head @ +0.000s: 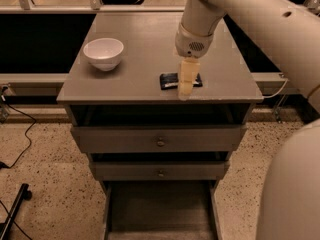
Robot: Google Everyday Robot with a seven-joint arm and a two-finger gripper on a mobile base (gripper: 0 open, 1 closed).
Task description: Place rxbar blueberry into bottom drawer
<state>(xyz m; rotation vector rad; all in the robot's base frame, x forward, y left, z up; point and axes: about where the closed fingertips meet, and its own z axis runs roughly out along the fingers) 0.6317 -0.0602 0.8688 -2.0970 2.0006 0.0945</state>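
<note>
The small flat snack bar in a dark blue wrapper, the rxbar blueberry [169, 81], lies on top of the grey wooden cabinet [140, 39], near the front edge and a bit right of the middle. Its long side runs left to right, tipped just a little. The pale yellow gripper [185, 90] on the end of the big cream robot arm [240, 9] points down right over the bar and hides its middle and part of its right side. Only the left end and a bit of the right end peek out. So the bar is straight below the gripper, not off to one side. I cannot tell if the gripper is apart or together, or if it touches the bar yet.

The next move looks like a grab across the short side of the bar.

The round white bowl [103, 53] sits well apart at the back left of the top, and nothing shows inside it. Under the top are two shut grey drawers with little round knobs [160, 142]. The bottom drawer [160, 206] is pulled open (good, it is ready), and the part of its flat floor in view has nothing on it.
</note>
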